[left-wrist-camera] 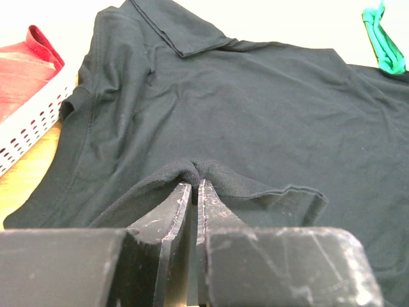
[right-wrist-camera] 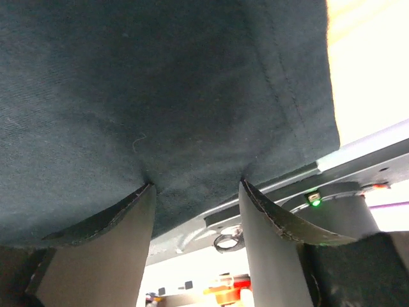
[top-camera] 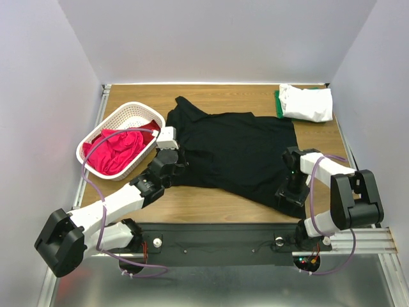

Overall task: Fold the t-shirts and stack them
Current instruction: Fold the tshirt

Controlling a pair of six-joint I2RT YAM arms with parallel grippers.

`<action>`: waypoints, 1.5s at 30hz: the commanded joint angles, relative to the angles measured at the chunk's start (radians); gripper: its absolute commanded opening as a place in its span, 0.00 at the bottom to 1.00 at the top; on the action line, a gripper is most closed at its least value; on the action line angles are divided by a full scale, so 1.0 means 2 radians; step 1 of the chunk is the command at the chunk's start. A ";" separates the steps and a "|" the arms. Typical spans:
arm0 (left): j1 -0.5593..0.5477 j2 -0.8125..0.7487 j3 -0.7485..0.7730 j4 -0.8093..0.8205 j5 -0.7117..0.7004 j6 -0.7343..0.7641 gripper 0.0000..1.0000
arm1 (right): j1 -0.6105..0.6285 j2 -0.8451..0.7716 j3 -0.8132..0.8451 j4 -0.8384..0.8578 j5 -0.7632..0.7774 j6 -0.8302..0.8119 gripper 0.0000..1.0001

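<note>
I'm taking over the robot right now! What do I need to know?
Left gripper: shut on the black t-shirt's sleeve edge.
Right gripper: open, jaws astride its hem.
Black t-shirt: spread flat mid-table, unfolded.
Done: white t-shirt folded on green t-shirt, far right corner.
To do: fold the black one, then the red t-shirt in the basket.

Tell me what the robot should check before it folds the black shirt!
1. The left jaws pinch the black shirt at its sleeve edge: ok.
2. The right jaws are shut on the bottom hem: not ok, they stand apart with cloth between them.
3. The shirt is spread on the table: ok.
4. The sleeve is free of the basket: ok.
5. The white shirt is out of the way in the far corner: ok.
</note>
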 commanded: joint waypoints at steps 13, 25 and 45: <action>0.005 -0.021 0.019 0.027 0.002 0.003 0.00 | 0.061 -0.008 -0.009 0.012 -0.008 0.056 0.46; 0.005 -0.028 0.016 0.025 -0.001 0.003 0.00 | 0.080 0.010 -0.021 0.053 -0.036 0.061 0.00; 0.008 -0.018 0.035 0.049 0.003 0.034 0.00 | 0.082 0.059 0.133 0.009 0.025 -0.014 0.00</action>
